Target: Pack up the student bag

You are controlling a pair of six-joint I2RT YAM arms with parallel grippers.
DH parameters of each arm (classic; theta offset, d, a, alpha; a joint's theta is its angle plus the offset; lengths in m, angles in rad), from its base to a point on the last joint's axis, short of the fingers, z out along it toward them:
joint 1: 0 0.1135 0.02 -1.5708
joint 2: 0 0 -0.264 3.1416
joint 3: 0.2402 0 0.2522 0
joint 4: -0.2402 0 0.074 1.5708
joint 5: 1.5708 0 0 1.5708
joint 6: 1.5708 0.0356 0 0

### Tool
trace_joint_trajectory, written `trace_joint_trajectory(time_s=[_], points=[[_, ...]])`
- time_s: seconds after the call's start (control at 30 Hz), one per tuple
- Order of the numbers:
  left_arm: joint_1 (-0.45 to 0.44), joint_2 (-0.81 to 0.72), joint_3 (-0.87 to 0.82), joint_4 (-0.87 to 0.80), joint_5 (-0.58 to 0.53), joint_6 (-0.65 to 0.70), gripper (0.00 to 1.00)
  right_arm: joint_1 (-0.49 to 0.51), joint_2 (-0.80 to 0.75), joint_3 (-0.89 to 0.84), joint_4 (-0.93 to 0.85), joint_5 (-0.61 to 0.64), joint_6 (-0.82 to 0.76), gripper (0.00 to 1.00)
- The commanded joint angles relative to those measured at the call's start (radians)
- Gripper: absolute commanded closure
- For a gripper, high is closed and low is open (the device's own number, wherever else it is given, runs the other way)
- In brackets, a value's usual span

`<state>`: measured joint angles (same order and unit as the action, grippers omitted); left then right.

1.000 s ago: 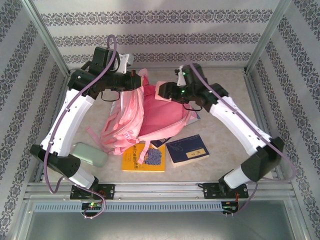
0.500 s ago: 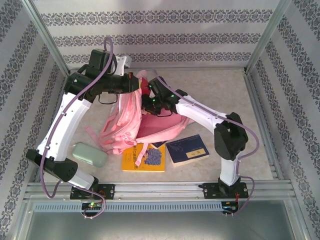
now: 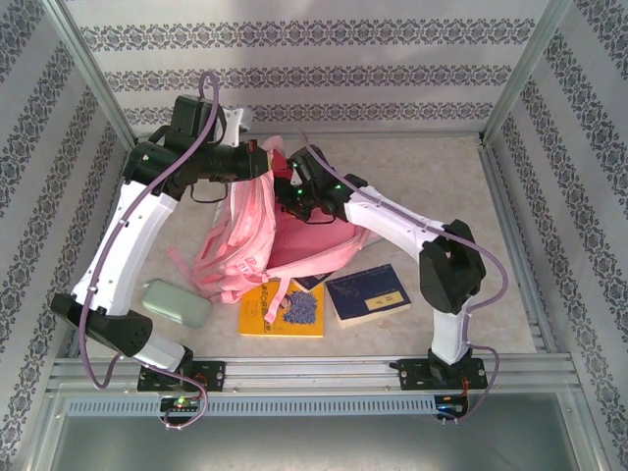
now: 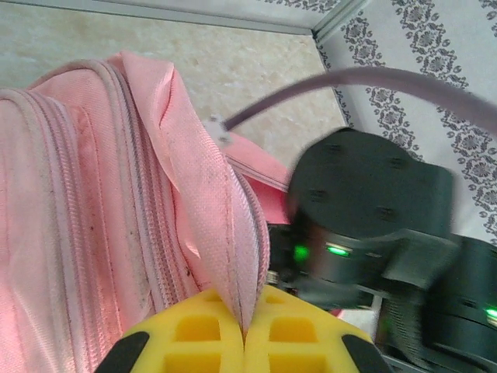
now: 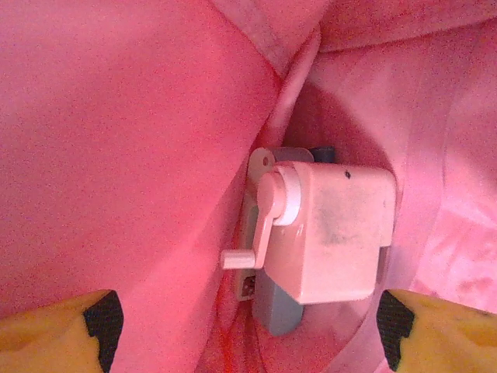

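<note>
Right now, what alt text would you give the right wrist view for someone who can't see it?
A pink hand-crank pencil sharpener lies inside the student bag, pink fabric all around it. The right pincer is open, its yellow fingertips at the bottom corners.

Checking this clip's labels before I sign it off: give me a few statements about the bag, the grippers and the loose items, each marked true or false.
1. The left gripper is shut on the rim of the pink bag. True.
2. The right gripper grips the pencil sharpener. False: its fingers are spread wide, and the sharpener lies loose inside the bag.
3. The yellow book and the blue book are inside the bag. False: both lie on the table, outside it.
4. The green pouch lies on the table, outside the bag. True.
</note>
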<state>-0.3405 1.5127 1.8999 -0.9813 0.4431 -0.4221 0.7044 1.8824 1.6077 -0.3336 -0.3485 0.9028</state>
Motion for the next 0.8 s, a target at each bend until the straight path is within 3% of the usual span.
trace_joint_trajectory(time_s=[0.0,0.13,0.27,0.37,0.6,0.77], points=[[0.045,-0.047,0.006,0.076,-0.047,0.007,1.00,0.005,-0.162,0.019,-0.081,0.099,-0.159,0.15],[0.082,-0.049,-0.007,0.057,-0.074,-0.021,1.00,0.010,-0.359,-0.158,-0.005,0.192,-0.277,0.20],[0.124,-0.025,-0.006,0.065,-0.050,-0.076,1.00,0.045,-0.533,-0.381,0.257,0.115,-0.477,0.30],[0.143,0.008,0.002,0.069,-0.028,-0.119,1.00,0.150,-0.599,-0.449,0.308,0.054,-0.741,0.27],[0.164,0.049,0.032,0.052,-0.016,-0.163,0.97,0.427,-0.470,-0.451,0.322,-0.023,-0.982,0.22],[0.238,0.066,0.070,0.046,-0.034,-0.167,0.96,0.492,-0.259,-0.475,0.479,-0.008,-0.975,0.21]])
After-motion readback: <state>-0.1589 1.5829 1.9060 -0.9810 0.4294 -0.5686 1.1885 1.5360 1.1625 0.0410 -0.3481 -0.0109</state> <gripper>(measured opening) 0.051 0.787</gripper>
